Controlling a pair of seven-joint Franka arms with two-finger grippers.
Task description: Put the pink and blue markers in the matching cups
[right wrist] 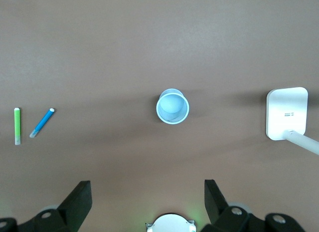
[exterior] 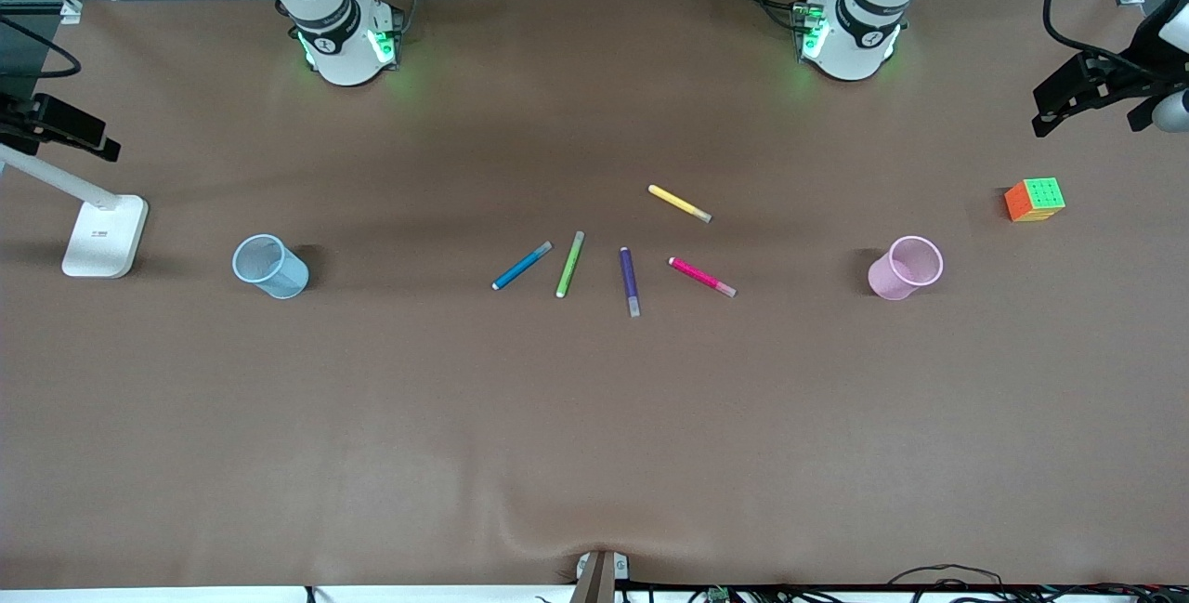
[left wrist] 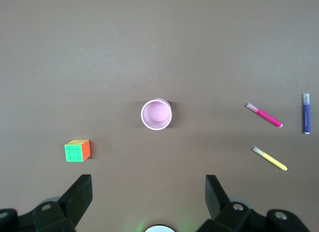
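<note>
Cups come first as the biggest targets: the pale blue cup (exterior: 269, 267) stands upright toward the right arm's end of the table, the pale pink cup (exterior: 905, 268) toward the left arm's end — both light, so a nudged rim could likely tip them. Between them lie the blue marker (exterior: 521, 266) and pink marker (exterior: 701, 277), flat among lime-green (exterior: 569, 264), purple (exterior: 629, 281) and yellow (exterior: 679, 203) pens. The risk there is probably pinching a neighbour or rolling a slim pen. Left gripper (left wrist: 148, 189) hangs released high over the pink cup, right gripper (right wrist: 148, 191) released over the blue — both wait.
</note>
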